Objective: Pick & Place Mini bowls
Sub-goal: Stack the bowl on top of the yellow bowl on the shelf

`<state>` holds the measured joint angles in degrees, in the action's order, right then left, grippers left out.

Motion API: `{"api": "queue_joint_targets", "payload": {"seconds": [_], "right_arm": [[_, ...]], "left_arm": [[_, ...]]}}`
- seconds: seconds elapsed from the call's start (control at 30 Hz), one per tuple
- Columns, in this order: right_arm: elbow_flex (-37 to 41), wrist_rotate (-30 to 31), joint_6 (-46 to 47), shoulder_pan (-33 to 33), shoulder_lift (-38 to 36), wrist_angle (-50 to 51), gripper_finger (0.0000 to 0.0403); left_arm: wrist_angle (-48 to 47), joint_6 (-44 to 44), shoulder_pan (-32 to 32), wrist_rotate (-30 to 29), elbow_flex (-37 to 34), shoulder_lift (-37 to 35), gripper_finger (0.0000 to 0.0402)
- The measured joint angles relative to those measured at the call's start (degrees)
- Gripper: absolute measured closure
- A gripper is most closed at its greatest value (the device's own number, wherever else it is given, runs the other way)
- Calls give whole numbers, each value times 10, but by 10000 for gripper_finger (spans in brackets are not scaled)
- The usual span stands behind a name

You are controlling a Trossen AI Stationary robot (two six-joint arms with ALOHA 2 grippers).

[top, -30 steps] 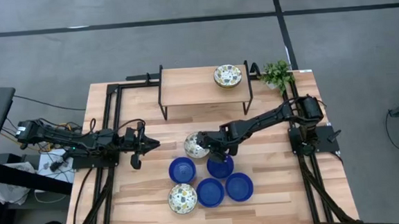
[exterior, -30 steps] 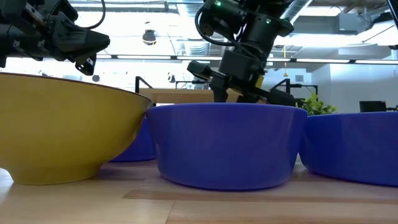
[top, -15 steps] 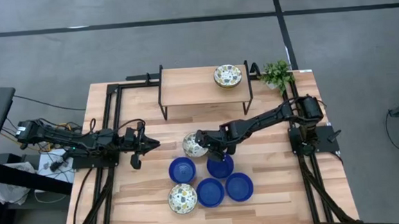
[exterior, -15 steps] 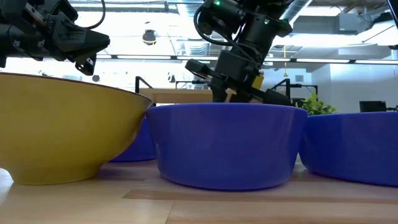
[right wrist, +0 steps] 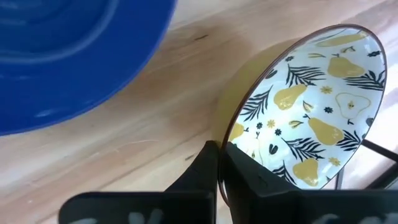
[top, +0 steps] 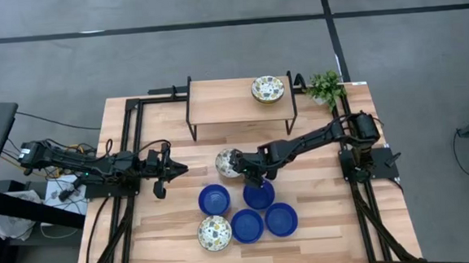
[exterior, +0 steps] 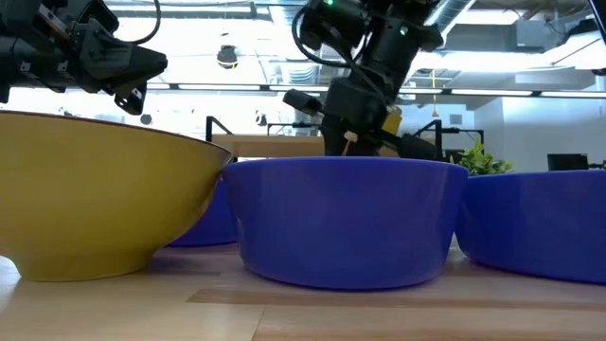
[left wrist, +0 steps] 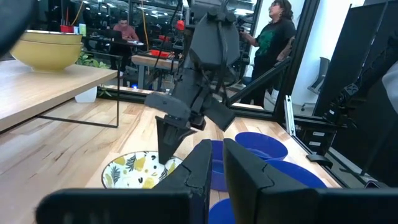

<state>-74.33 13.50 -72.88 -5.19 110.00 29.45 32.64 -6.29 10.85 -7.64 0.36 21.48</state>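
Note:
A white mini bowl with a yellow-pear pattern (top: 226, 161) sits on the table left of my right gripper (top: 243, 172), which is shut on its rim. Near of it stand several blue mini bowls (top: 214, 200) and a second patterned mini bowl (top: 214, 233), each resting on its base. Another patterned mini bowl (top: 268, 89) stands on the raised wooden shelf (top: 224, 99) at the far side. My left gripper (top: 178, 169) hovers at the table's left, shut and holding nothing. My right gripper pinches the patterned bowl's rim (right wrist: 225, 144) on the side nearest the arm, one finger (right wrist: 249, 177) inside the bowl and the other outside. The fingers slant down from the table's right. The bowl's base is still on the table (left wrist: 140, 173).
A small green plant (top: 326, 86) stands at the far right corner. Black frame rails (top: 129, 138) run along the table's left and right sides. In the low view a yellow bowl wall (exterior: 104, 199) and a blue bowl (exterior: 346, 218) fill the foreground. People stand beyond the table.
My right gripper has shut on the patterned bowl's rim and turned slightly at the wrist. The bowl has shifted a little toward the table's far edge.

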Motion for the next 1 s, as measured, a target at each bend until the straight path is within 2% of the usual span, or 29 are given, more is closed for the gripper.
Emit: {"api": "queue_joint_targets", "payload": {"seconds": [0.2,0.27,0.7,1.0], "right_arm": [[-51,-5,43,0,0,33,401],[-72,-24,56,2,-1,48,401],[-212,-296,154,41,-2,205,402],[-286,-393,181,41,-2,239,403]], "left_arm": [[0,0,0,0,0,0,363],[0,0,0,0,0,0,362],[0,0,0,0,0,0,362],[0,0,0,0,0,0,363]]}}
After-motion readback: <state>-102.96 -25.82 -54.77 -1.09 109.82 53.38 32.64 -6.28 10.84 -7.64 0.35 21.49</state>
